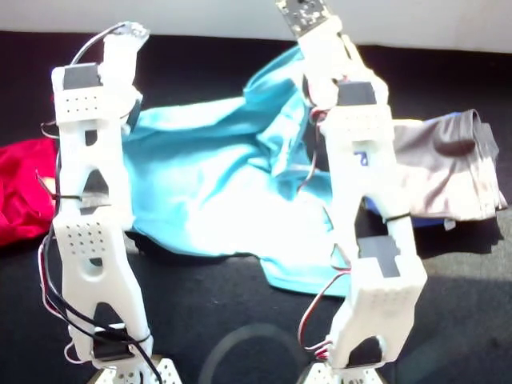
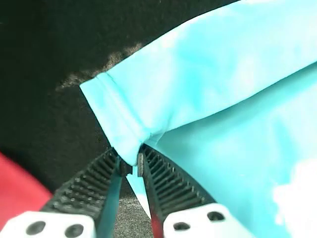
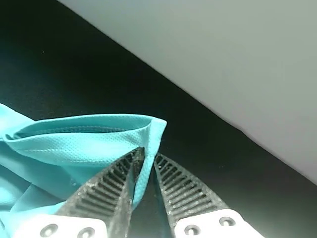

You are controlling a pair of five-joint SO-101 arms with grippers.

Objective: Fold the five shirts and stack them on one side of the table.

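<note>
The turquoise shirt [image 1: 216, 184] lies spread and rumpled across the middle of the black table [image 1: 200, 320]. My left gripper [image 2: 130, 166] is pinched tight on the hemmed end of its left sleeve, and my right gripper [image 3: 146, 156] is nipped onto a stitched edge of it at the far side, near the pale wall [image 3: 223, 49]. A red shirt [image 1: 20, 188] lies bunched at the left edge, and a grey shirt [image 1: 448, 168] lies folded at the right.

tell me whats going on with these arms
Both arms are gripping a turquoise shirt spread on the black table. The left gripper pinches a sleeve hem, and the right gripper pinches a hemmed edge near the table's far side. A red shirt and a grey shirt lie at either side.
</note>
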